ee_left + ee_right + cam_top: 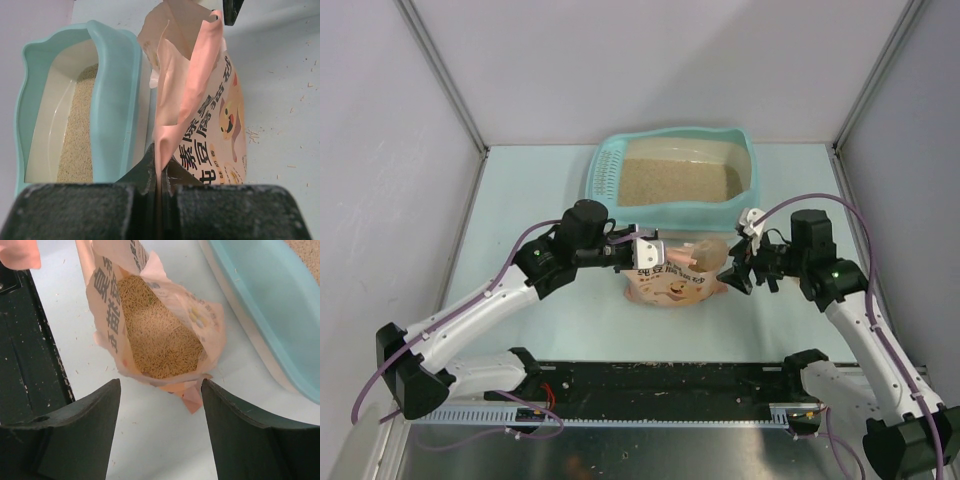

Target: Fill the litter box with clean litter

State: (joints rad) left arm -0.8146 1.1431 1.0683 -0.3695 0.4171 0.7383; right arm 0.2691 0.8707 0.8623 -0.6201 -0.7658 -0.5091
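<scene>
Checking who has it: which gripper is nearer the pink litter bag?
Left. The left gripper is shut on the top edge of the pink litter bag; the right gripper stands open at its other corner, holding nothing.

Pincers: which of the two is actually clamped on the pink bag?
The left pincer, shut on the pink bag's edge. The right pincer stands open at the bag's mouth, clamping nothing.

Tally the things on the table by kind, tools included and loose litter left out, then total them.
litter box, teal: 1
pink bag: 1
tools, black: 2 (left tool shut on the pink bag's edge, right tool open)
Total: 4
</scene>
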